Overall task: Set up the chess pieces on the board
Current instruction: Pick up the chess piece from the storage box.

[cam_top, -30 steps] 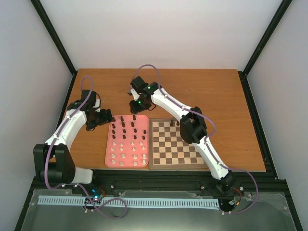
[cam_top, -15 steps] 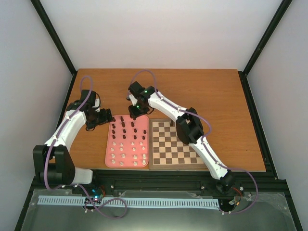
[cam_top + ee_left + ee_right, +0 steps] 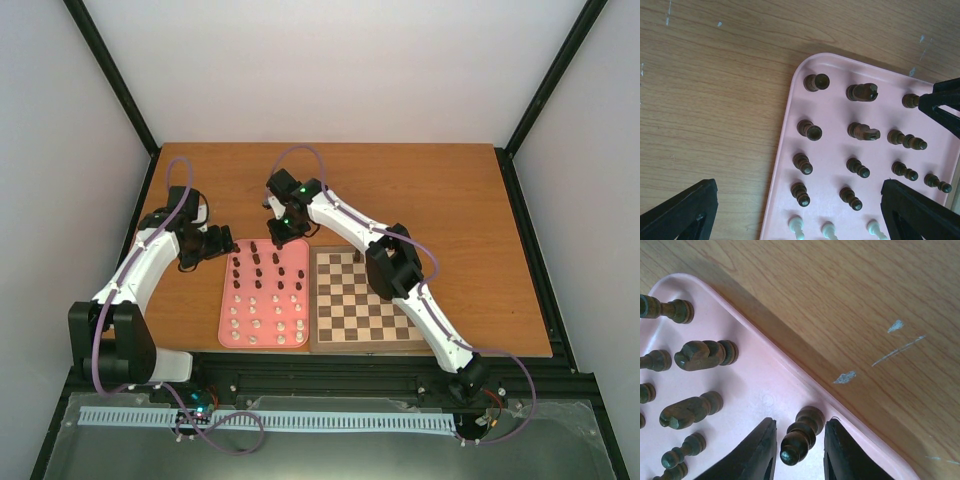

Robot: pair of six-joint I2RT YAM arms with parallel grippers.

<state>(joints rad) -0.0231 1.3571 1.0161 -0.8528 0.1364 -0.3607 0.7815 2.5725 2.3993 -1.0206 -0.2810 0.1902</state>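
Observation:
The board point(image 3: 372, 316) lies right of a pink tray point(image 3: 226, 322) that holds dark chess pieces point(image 3: 258, 262) at the far end and cream ones point(image 3: 265, 318) nearer. One dark piece point(image 3: 356, 257) stands on the board's far row. My right gripper point(image 3: 279, 238) is at the tray's far right corner. Its fingers point(image 3: 757, 455) straddle an upright dark bishop point(image 3: 799, 436), with a thin gap on each side. My left gripper point(image 3: 799, 184) hangs wide open over the tray's far left corner point(image 3: 805, 62), holding nothing.
The right arm's elbow point(image 3: 392, 268) hangs over the board's far right squares and hides part of them. Bare wooden table point(image 3: 420, 190) stretches behind the tray and the board. The right gripper's black tip point(image 3: 945, 105) shows at the edge of the left wrist view.
The right gripper has dropped towards the tray's far right corner, and its jaws have narrowed round the dark bishop. The left arm has stayed still.

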